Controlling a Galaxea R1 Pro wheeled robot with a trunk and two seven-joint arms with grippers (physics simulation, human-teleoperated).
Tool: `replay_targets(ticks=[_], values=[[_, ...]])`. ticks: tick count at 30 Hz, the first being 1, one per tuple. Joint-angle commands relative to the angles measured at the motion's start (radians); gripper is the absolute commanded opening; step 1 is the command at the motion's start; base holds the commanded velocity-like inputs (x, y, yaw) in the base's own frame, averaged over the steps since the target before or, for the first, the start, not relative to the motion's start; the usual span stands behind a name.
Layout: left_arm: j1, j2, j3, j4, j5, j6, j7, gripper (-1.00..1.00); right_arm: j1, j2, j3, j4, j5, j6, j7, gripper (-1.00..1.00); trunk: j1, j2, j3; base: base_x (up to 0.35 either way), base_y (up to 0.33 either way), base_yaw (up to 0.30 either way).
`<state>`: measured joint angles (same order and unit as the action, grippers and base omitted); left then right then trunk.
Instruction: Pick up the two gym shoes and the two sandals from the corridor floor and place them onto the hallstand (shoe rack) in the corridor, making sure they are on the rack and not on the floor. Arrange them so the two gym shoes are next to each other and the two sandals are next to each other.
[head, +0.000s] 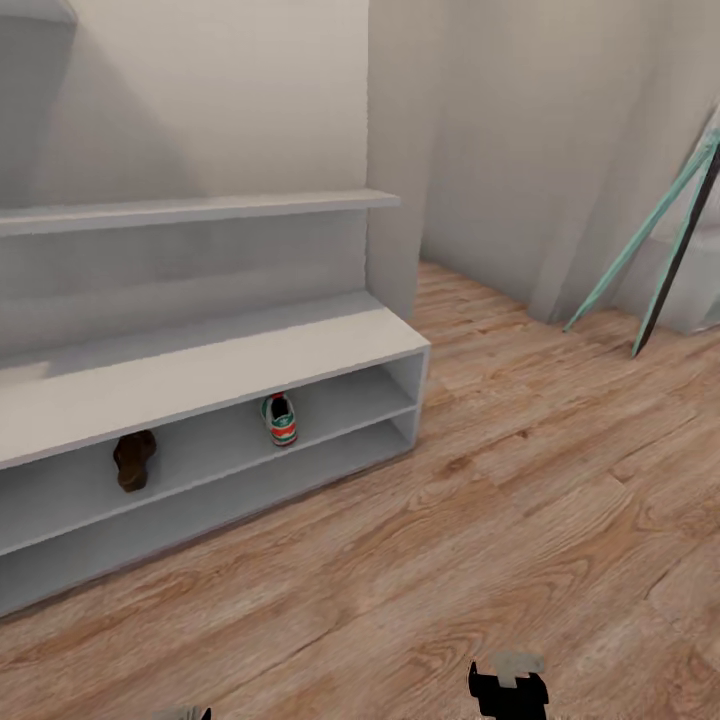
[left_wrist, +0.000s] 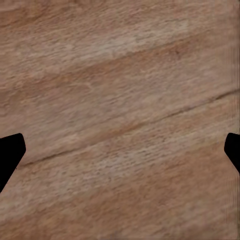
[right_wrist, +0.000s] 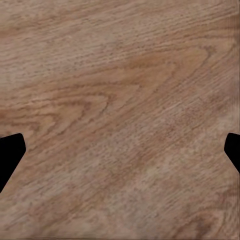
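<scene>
One gym shoe (head: 280, 419) sits on the upper open shelf of the hallstand (head: 200, 375), toward its right end, long axis running front to back, one end facing out. One sandal (head: 134, 458) lies on the same shelf, well apart to the left, also lengthwise into the shelf. Neither has its mate beside it. The second shoe and second sandal are not on the stretch of corridor floor (head: 520, 500) seen from the head.

Left tool (left_wrist: 120, 150): fingers spread wide, tips at the picture edges, bare planks between, nothing held. Right tool (right_wrist: 120, 150): same, wide open, empty, over wood grain. In the head view the right arm's end (head: 508, 685) shows at the near edge, right of centre.

Judgement: half the task is done. The rack lies far-left of both tools. The left arm is nearer the sandal, the right nearer the gym shoe. The next move calls for finding the remaining pair, then setting each mate alongside, parallel.

Far right: teal and dark poles (head: 650, 240) lean against the wall.
</scene>
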<state>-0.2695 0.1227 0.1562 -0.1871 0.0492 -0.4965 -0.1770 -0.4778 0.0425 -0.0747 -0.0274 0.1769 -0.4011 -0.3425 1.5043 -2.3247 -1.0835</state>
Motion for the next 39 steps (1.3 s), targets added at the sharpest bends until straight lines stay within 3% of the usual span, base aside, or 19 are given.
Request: replay_targets(ticks=[1,20,30,39], values=[[0.000,0.000,0.006,0.001,0.005,-0.001,-0.010,1.00,-0.001,0.000,-0.009,0.001,0.010,-0.002,-0.004,1.00,0.000,0.000,-0.001,0.000,0.000,-0.300],[0.000,0.002,0.016,-0.001,0.014,-0.001,-0.010,1.00,0.006,0.002,-0.008,0.001,0.012,-0.004,-0.002,1.00,0.000,0.000,-0.001,0.000,0.000,-0.300],[0.000,-0.001,0.009,0.000,0.004,-0.001,-0.011,1.00,0.017,0.001,-0.008,0.001,0.017,-0.064,-0.001,1.00,0.000,0.000,-0.001,0.000,0.000,-0.300],[0.000,-0.001,0.007,0.000,0.003,-0.001,-0.013,1.00,0.021,0.002,-0.008,0.001,0.017,-0.072,-0.001,1.00,0.000,0.000,-0.001,0.000,0.000,-0.300]])
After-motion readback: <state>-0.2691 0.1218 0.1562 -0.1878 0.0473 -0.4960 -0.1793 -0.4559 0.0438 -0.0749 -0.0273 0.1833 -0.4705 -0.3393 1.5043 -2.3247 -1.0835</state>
